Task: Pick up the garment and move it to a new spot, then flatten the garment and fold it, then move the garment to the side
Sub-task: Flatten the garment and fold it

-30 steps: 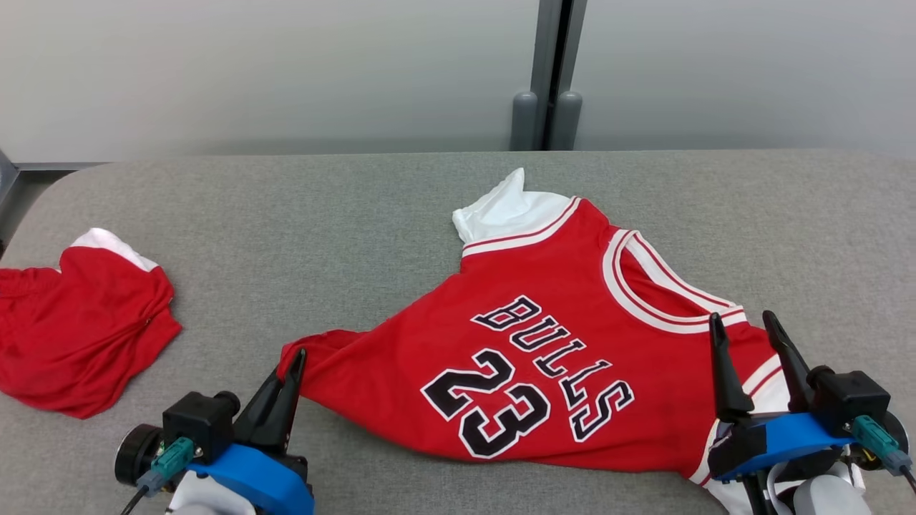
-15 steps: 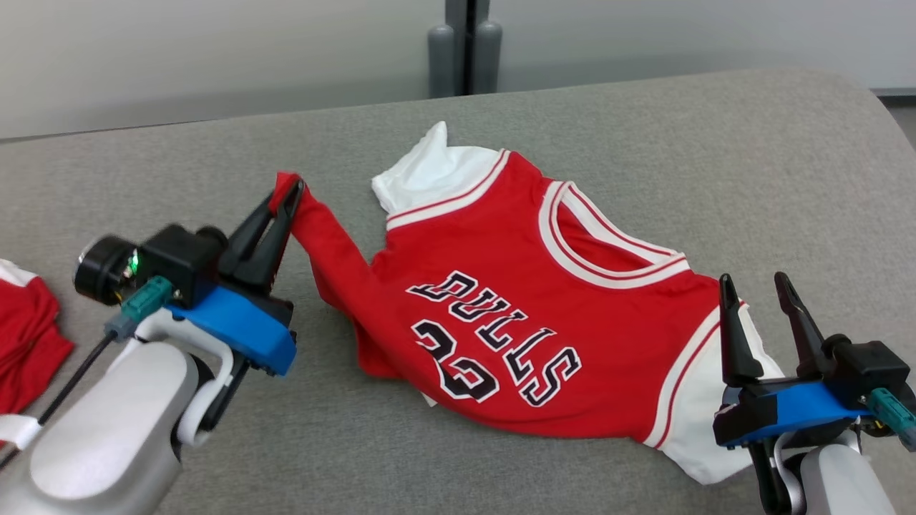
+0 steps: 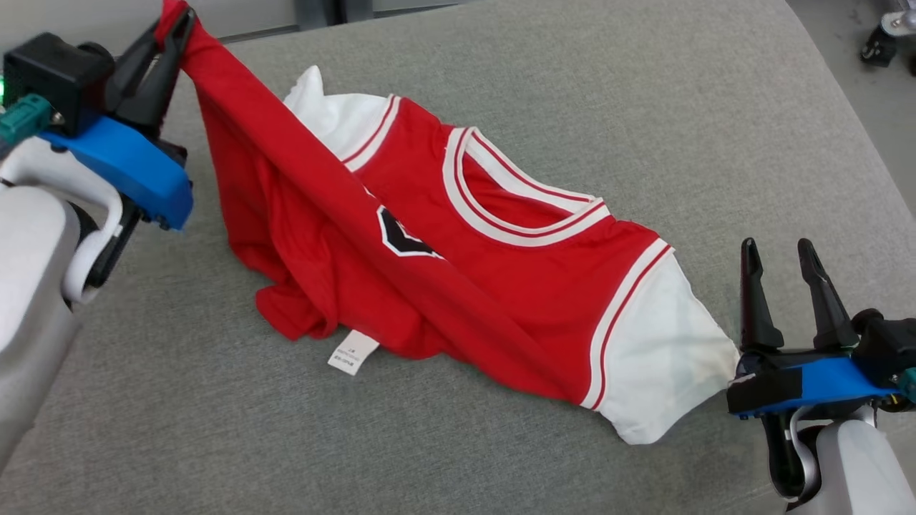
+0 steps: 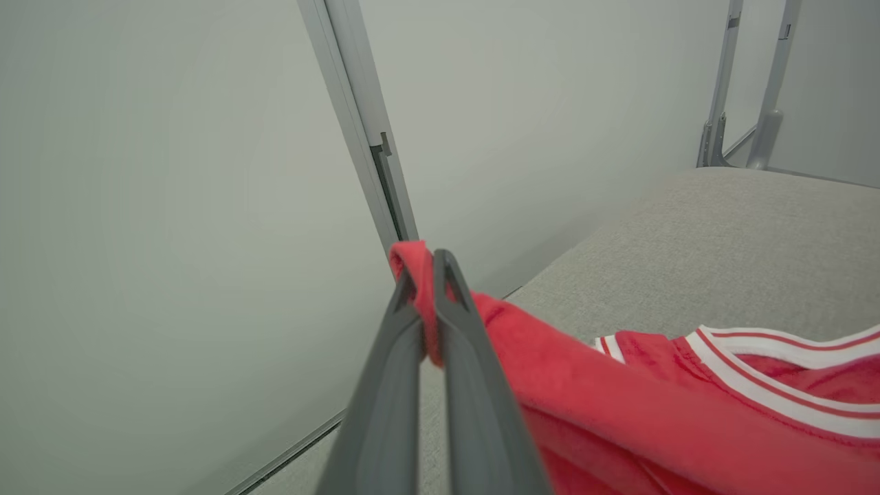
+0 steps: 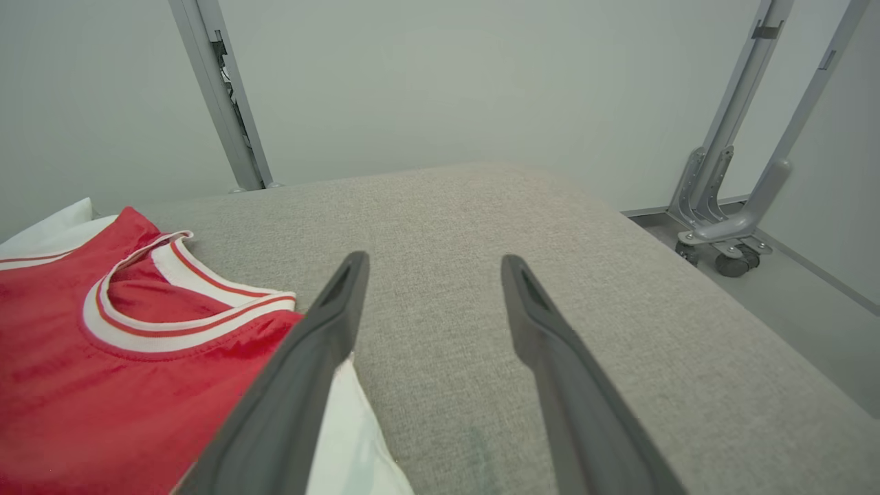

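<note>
The garment (image 3: 544, 286) is a red jersey with white sleeves and white-striped collar, lying on the grey padded table (image 3: 608, 86). My left gripper (image 3: 175, 18) is shut on its red hem corner and holds it up at the top left, so a taut red band runs diagonally over the front. The left wrist view shows the pinched red cloth (image 4: 423, 289) between the tips of my left gripper (image 4: 426, 265). My right gripper (image 3: 778, 250) stands open just right of the white sleeve (image 3: 662, 357), with nothing between its fingers. The right wrist view shows my right gripper (image 5: 430, 265) over bare table beside the garment (image 5: 89, 344).
A white care label (image 3: 352, 352) hangs out under the lifted hem. The table's right edge (image 3: 869, 150) curves down to the floor, where a wheeled metal frame foot (image 5: 725, 251) stands. A pale wall with metal posts (image 4: 357, 130) rises behind the table.
My left gripper has lifted the hem corner up and away, pulling it across the jersey front and hiding the lettering. The camera has turned right, so the other red cloth has left the picture.
</note>
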Controlling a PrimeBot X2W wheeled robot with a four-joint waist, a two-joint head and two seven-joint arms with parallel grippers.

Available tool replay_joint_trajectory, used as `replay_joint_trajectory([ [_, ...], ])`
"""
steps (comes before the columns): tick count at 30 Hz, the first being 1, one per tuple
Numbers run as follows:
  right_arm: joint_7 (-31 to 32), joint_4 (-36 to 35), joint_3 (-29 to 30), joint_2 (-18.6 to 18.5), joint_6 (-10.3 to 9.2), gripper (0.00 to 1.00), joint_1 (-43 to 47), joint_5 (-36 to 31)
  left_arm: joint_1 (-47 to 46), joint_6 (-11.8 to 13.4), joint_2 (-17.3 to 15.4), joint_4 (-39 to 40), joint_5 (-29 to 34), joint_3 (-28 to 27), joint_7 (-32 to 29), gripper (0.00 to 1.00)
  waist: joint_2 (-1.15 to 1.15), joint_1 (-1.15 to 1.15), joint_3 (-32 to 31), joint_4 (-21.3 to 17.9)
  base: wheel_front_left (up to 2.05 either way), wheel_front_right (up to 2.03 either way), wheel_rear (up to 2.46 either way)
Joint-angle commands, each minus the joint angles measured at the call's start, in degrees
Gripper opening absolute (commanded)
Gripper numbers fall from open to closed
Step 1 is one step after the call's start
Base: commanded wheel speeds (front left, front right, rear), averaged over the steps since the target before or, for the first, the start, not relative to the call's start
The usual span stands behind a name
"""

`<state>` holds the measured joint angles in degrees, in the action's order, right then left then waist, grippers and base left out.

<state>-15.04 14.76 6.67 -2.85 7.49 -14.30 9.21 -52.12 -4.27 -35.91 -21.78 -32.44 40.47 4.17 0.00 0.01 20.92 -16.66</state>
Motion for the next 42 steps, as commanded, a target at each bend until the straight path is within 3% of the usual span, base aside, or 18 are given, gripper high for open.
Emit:
replay_joint_trajectory([
  [1,-0.20,-0.32,-0.05,-0.09,0.01,1.00,-1.12,0.17,-1.10,-0.36,0.02,-0.26,0.07,0.01,0.13,0.00,0.00,-0.01,0.25,-0.19,0.00,0.00,0.00],
  [12,-0.19,-0.56,-1.17,-0.08,0.01,1.00,-2.50,2.11,-8.59,-2.81,1.14,-15.91,0.83,2.81,3.75,0.00,0.00,-0.01,3.57,-2.86,0.00,0.00,0.00],
  [14,-0.20,-0.43,-1.31,-0.09,0.01,1.00,-2.71,2.11,-9.20,-3.03,1.59,-18.46,1.07,3.75,5.45,0.46,0.00,-0.01,3.70,-2.91,0.00,0.00,0.00],
  [15,-0.20,-0.37,-1.28,-0.09,0.01,1.00,-2.74,2.05,-9.36,-3.11,1.94,-19.56,0.82,3.87,6.34,1.00,0.00,-0.01,3.70,-2.81,0.00,0.00,0.00],
  [24,-0.19,0.86,-0.46,-0.08,0.01,1.00,-1.98,0.81,-5.15,-3.05,4.13,-22.66,-1.12,2.84,10.92,1.00,0.00,-0.01,-0.11,0.15,0.00,0.00,0.00],
  [34,-0.19,1.89,-0.20,-0.09,0.01,1.00,0.97,-1.89,14.92,3.91,7.16,-2.78,2.55,-12.40,11.02,1.00,0.00,-0.01,-7.37,6.89,0.00,0.00,0.00],
  [42,-0.20,2.79,0.07,-0.09,0.01,1.00,2.35,-3.49,32.32,6.58,12.18,7.59,7.84,-23.30,11.03,1.00,0.00,-0.01,-12.36,12.42,0.00,0.00,0.00],
])
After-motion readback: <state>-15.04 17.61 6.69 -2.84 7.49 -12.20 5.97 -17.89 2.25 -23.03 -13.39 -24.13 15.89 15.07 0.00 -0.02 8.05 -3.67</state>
